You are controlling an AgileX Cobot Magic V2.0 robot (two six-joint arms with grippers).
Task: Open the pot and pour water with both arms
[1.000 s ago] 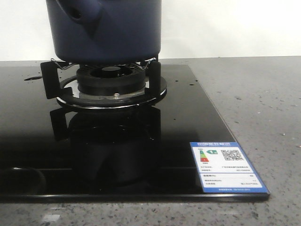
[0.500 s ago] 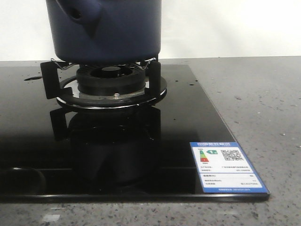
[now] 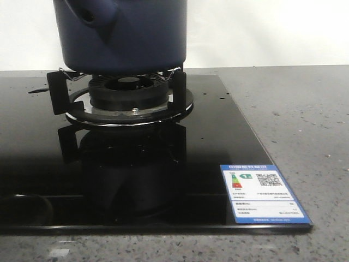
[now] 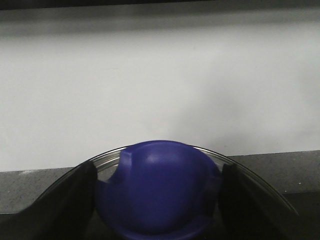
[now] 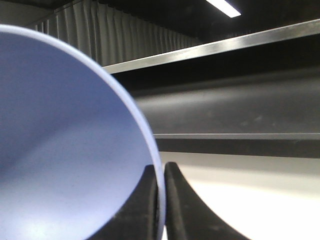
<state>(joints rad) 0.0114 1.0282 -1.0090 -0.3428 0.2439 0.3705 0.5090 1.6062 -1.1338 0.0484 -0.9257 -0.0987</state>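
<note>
Navy pot [image 3: 122, 35]: on burner [image 3: 129, 93], looks heavy, rigid.
Hold: stubby side handle [image 3: 92, 13].
Left tool [image 4: 157, 200]: clamped on lid knob [image 4: 157, 187].
Right tool [image 5: 161, 200]: pinching bowl [image 5: 60, 145] rim.

The blue-edged label [image 3: 265, 193] on the cooktop [image 3: 212, 136] has unreadable print.
</note>
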